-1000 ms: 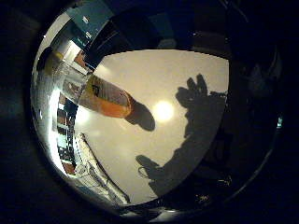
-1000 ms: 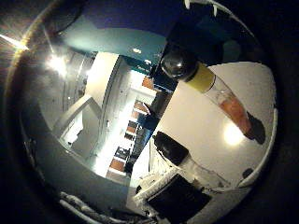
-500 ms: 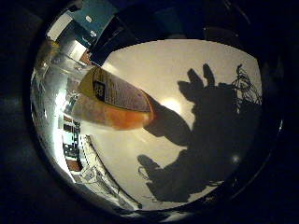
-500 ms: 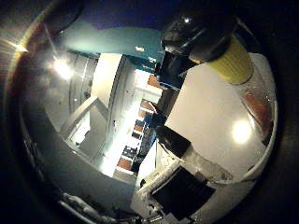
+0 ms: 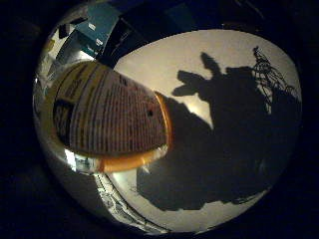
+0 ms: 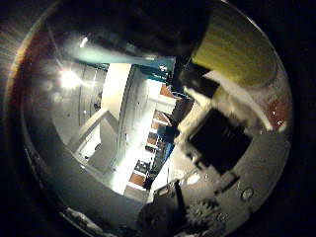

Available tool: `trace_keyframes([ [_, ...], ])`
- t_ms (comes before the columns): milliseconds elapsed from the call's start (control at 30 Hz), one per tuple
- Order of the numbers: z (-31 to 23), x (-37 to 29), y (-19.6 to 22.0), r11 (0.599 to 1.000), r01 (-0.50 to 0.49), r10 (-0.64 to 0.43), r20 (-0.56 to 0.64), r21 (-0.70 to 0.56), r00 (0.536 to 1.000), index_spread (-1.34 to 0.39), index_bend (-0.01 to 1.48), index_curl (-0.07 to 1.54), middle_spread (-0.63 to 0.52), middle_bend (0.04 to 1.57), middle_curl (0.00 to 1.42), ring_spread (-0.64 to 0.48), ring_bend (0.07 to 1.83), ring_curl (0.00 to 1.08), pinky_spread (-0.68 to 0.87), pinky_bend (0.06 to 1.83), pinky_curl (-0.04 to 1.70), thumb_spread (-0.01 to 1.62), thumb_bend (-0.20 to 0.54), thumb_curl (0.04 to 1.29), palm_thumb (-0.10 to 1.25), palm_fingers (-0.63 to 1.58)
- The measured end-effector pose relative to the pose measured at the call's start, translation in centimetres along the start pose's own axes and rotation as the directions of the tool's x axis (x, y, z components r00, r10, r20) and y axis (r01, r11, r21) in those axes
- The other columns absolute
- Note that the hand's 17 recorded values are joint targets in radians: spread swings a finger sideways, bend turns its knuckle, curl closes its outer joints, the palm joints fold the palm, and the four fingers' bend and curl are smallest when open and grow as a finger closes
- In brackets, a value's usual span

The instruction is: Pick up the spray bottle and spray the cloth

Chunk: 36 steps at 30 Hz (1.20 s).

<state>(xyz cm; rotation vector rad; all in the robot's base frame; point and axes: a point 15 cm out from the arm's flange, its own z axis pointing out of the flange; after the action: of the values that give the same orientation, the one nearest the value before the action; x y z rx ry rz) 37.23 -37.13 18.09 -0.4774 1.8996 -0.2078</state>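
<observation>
A pale counter (image 5: pixel 234 64) spreads out below the robot hand, smooth and off-white, with a bright patch of reflected light near its middle. A broad dark shadow (image 5: pixel 224 149) lies across much of it. Past the counter's far edge stand teal boxes or cabinets (image 5: pixel 97 30) against a dark backdrop. Out to the thumb side of the robot hand, the room opens up: white walls (image 6: pixel 116 94) and a pale angled beam or stair (image 6: pixel 89 131), a bright ceiling lamp (image 6: pixel 69 78), and further off a row of orange-brown furniture (image 6: pixel 140 177), too small to make out clearly.
</observation>
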Motion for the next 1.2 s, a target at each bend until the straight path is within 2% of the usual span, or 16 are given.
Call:
trace_keyframes([
  [67, 0.3, 0.1, -0.4, 1.0, -0.009, 0.009, 0.007, 0.009, 1.0, -0.3, 0.33, 0.49, -0.18, 0.71, 0.6, -0.19, 1.02, 0.47, -0.2, 0.86, 0.32, 0.99, -0.016, 0.37, 1.0, 1.16],
  [233, 0.7, -0.5, -0.9, 1.0, -0.001, 0.001, 0.024, 0.007, 1.0, -0.3, 0.53, 0.6, -0.16, 0.86, 0.63, -0.18, 1.11, 0.49, -0.32, 0.93, 0.35, 1.03, -0.021, 0.35, 0.99, 1.28],
  [267, 0.6, -0.7, -1.0, 1.0, 0.001, -0.001, 0.028, 0.005, 1.0, -0.29, 0.61, 0.63, -0.15, 0.9, 0.64, -0.18, 1.11, 0.48, -0.33, 0.95, 0.36, 1.05, -0.019, 0.35, 0.98, 1.32],
  [467, 0.7, -3.9, -0.9, 0.999, 0.038, -0.035, 0.106, -0.021, 0.994, -0.2, 0.9, 0.68, -0.1, 1.06, 0.63, -0.16, 1.22, 0.5, -0.3, 1.1, 0.47, 1.11, -0.009, 0.35, 1.0, 1.35],
  [600, 0.2, -7.3, -0.6, 0.987, 0.144, -0.133, 0.132, -0.074, 0.982, -0.19, 1.0, 0.68, -0.09, 1.14, 0.63, -0.16, 1.3, 0.52, -0.27, 1.17, 0.52, 1.12, -0.011, 0.38, 1.02, 1.32],
  [733, -0.8, -9.8, 1.1, 0.956, 0.234, -0.214, 0.123, -0.176, 0.969, -0.18, 1.06, 0.67, -0.09, 1.18, 0.62, -0.16, 1.35, 0.53, -0.24, 1.22, 0.58, 1.1, -0.013, 0.41, 1.04, 1.29],
  [800, -1.3, -11.5, 2.0, 0.929, 0.291, -0.27, 0.12, -0.229, 0.955, -0.19, 1.08, 0.66, -0.09, 1.2, 0.61, -0.16, 1.37, 0.53, -0.23, 1.23, 0.61, 1.1, -0.009, 0.43, 1.06, 1.28],
  [900, -1.3, -15.7, 3.5, 0.863, 0.398, -0.377, 0.128, -0.312, 0.917, -0.19, 1.1, 0.65, -0.09, 1.23, 0.6, -0.16, 1.38, 0.53, -0.22, 1.23, 0.63, 1.1, -0.013, 0.44, 1.06, 1.27],
  [1000, -0.8, -18.1, 5.1, 0.793, 0.454, -0.445, 0.122, -0.406, 0.887, -0.18, 1.11, 0.64, -0.08, 1.24, 0.59, -0.16, 1.4, 0.53, -0.21, 1.23, 0.66, 1.1, -0.013, 0.46, 1.06, 1.26],
  [1100, -0.8, -20.2, 6.2, 0.703, 0.498, -0.528, 0.096, -0.507, 0.844, -0.18, 1.13, 0.63, -0.08, 1.25, 0.59, -0.16, 1.41, 0.53, -0.21, 1.22, 0.69, 1.1, -0.014, 0.48, 1.05, 1.26],
  [1200, -0.4, -23.2, 8.0, 0.586, 0.526, -0.61, 0.092, -0.616, 0.787, -0.17, 1.14, 0.63, -0.08, 1.26, 0.58, -0.17, 1.41, 0.53, -0.21, 1.22, 0.71, 1.11, -0.013, 0.49, 1.05, 1.26],
])
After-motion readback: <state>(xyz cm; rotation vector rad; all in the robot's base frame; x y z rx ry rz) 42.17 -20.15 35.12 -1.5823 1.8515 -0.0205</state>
